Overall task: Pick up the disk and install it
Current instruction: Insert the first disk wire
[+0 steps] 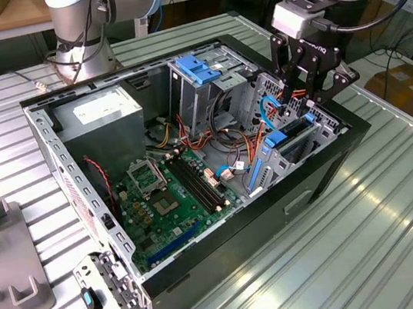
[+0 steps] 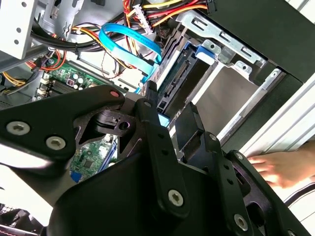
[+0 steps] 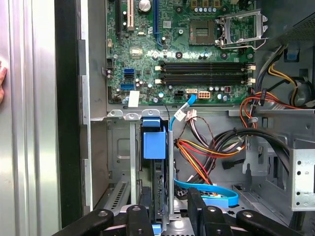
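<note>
**Item: disk** (image 3: 154, 142). It stands on edge in the metal drive bay (image 3: 118, 147) at the front corner of the open computer case (image 1: 59, 153), towards the exterior view's right. The blue carrier tab faces up out of the slot, apparently so the carrier rails can slide down the bay's guides. It looks partly or fully seated, though how deep cannot be told.

**Item: gripper** (image 1: 298, 106). It is poised directly over the bay and straddles the disk's upper edge, in line with the slot. Whether it is clamped on the carrier or released cannot be told.

**Item: case.** It lies on its side near the table's (image 1: 362, 256) middle, with the motherboard (image 1: 173, 190) exposed.

**Views.**
- The exterior view gives the whole case and the arm's approach.
- The first wrist view looks straight down the slot past the blue tab.
- The second wrist view shows the disk's connector edge (image 2: 184, 81) beside a looped blue cable (image 2: 125, 39).
- The second wrist view also shows a person's hand (image 2: 275, 167) resting on the table just outside the case wall.
</note>
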Controlling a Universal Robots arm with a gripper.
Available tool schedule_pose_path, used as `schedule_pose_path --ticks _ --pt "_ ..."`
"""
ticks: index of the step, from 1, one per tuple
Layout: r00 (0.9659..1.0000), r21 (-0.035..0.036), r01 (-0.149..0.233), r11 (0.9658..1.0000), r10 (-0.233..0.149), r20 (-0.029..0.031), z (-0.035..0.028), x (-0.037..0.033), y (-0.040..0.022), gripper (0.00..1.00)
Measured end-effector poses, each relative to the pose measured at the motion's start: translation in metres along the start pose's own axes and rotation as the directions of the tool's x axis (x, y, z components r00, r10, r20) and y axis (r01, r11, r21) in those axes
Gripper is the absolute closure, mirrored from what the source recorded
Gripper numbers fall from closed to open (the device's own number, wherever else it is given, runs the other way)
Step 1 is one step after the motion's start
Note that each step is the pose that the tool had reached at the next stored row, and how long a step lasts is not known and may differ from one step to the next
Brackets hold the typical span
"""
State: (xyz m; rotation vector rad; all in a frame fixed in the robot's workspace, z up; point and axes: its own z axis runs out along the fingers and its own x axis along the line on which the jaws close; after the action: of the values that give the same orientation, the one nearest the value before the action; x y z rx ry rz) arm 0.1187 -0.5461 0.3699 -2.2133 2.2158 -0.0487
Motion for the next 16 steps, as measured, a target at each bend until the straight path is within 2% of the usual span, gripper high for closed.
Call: schedule_pose_path --ticks 16 --pt "1.0 0.0 0.0 1.0 0.0 0.0004 0.0016 -0.0006 -0.0011 0.57"
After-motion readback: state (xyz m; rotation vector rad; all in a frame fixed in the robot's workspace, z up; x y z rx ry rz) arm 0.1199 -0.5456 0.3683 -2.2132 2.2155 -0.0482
